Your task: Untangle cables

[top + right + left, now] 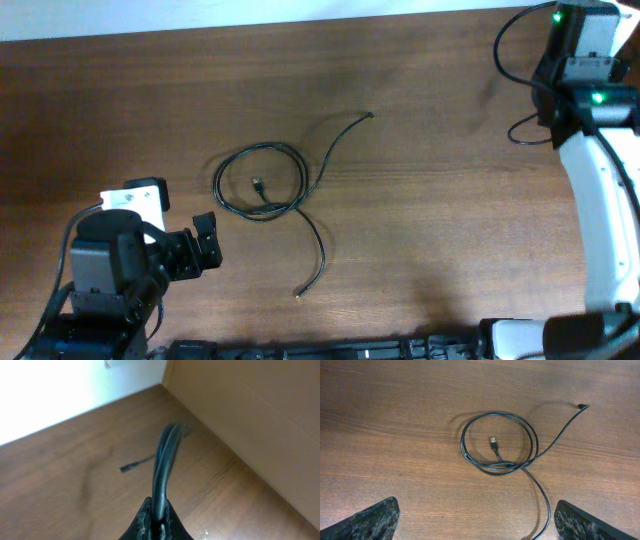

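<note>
Black cables (507,465) beyond left jaws

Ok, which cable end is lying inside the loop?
The metal-tipped plug, enclosed by the loop; the far end and the near end trail outside it.

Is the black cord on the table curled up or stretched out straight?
Curled up. The cord makes a round loop that crosses itself, with loose ends trailing out.
</note>
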You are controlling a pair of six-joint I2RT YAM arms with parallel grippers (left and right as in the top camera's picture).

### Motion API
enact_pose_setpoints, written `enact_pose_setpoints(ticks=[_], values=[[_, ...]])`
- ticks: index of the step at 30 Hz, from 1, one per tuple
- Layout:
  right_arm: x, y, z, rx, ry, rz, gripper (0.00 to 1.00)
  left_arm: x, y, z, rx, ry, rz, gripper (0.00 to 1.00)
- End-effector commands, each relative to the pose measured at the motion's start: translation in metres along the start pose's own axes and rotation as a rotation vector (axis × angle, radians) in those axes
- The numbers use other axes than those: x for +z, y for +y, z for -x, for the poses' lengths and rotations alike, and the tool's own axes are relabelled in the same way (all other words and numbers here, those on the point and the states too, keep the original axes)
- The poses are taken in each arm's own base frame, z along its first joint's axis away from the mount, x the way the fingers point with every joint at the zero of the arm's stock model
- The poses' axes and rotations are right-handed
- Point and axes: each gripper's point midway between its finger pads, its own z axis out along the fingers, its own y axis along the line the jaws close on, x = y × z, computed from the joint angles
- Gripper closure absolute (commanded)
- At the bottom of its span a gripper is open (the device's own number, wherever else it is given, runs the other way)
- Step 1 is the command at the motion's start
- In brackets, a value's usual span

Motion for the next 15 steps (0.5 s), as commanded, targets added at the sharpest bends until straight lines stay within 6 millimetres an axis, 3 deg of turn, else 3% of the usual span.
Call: enact_pose_setpoints(ticks=[1,5,7,9,11,15], values=[[0.048,-0.02,0.016,0.094,-0.054,-0.129,0.96,-0.002,0.002,0.002,0.018,-0.011,0.014,0.01],[0.107,-0.021,0.038,0.226,-0.164,-0.125,0.96,-0.002,0.002,0.002,0.018,-0.011,0.014,0.01],[0.137,-0.011,0.045,0.272,-0.206,-0.034,0.96,-0.002,0.002,0.002,0.018,-0.011,0.014,0.01],[0.173,0.014,0.048,0.298,-0.245,0.146,0.96,-0.002,0.002,0.002,0.018,-0.011,0.014,0.01],[0.199,0.031,0.044,0.304,-0.272,0.244,0.95,-0.002,0.002,0.002,0.018,-0.011,0.014,0.01],[0.249,0.065,0.011,0.3,-0.298,0.349,0.95,-0.002,0.002,0.002,0.018,-0.011,0.014,0.01]])
